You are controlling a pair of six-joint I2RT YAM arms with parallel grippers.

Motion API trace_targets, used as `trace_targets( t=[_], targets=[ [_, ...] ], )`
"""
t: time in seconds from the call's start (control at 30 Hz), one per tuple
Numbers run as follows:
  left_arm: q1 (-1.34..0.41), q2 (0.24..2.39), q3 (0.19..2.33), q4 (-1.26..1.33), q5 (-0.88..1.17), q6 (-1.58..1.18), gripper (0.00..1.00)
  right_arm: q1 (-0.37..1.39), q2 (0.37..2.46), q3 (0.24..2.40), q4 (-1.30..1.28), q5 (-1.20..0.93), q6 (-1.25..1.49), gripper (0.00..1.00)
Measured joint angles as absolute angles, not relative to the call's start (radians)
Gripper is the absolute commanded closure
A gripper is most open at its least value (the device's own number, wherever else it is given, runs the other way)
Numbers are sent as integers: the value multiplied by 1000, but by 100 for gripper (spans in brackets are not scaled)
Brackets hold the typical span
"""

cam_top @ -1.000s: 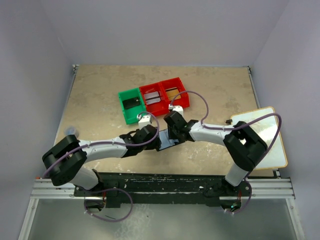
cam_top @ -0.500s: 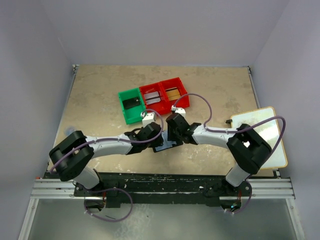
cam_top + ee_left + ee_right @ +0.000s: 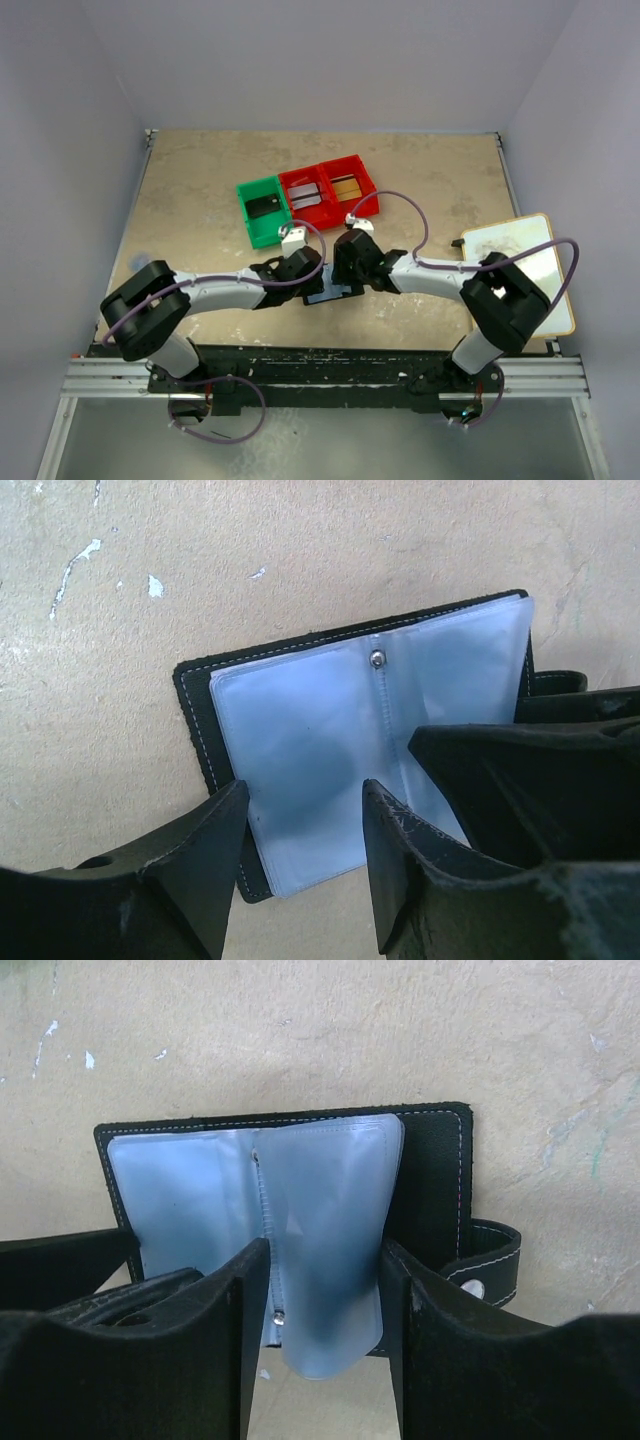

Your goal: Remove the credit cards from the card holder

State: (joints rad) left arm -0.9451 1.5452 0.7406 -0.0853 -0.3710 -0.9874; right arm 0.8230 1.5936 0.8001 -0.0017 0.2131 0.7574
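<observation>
The card holder [image 3: 328,293] lies open on the table between my two grippers. Its pale blue sleeves [image 3: 330,730] face up inside the black cover [image 3: 435,1180], with the black tab [image 3: 490,1255] at one edge. I see no card in the sleeves. My left gripper [image 3: 305,810] is open and hovers over one half of the holder. My right gripper [image 3: 325,1270] is open, and its fingers straddle a loose sleeve leaf [image 3: 330,1260] without pinching it. A black card [image 3: 264,207], a silver card [image 3: 306,192] and a gold card [image 3: 347,186] lie in the bins.
A green bin [image 3: 250,225] and two joined red bins [image 3: 322,215] stand just beyond the grippers. A white board with a wooden rim [image 3: 525,270] lies at the right edge. My right gripper's finger [image 3: 530,780] crowds the left wrist view.
My left gripper has barely moved and is still at the holder. My right gripper has shifted slightly toward the near edge, and the holder has stayed in about the same place.
</observation>
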Motion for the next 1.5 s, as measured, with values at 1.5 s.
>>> trace_targets(
  t=[1.5],
  targets=[
    [-945, 1471, 722, -111, -365, -986, 46, 757, 1588, 739, 152, 35, 760, 50]
  ],
)
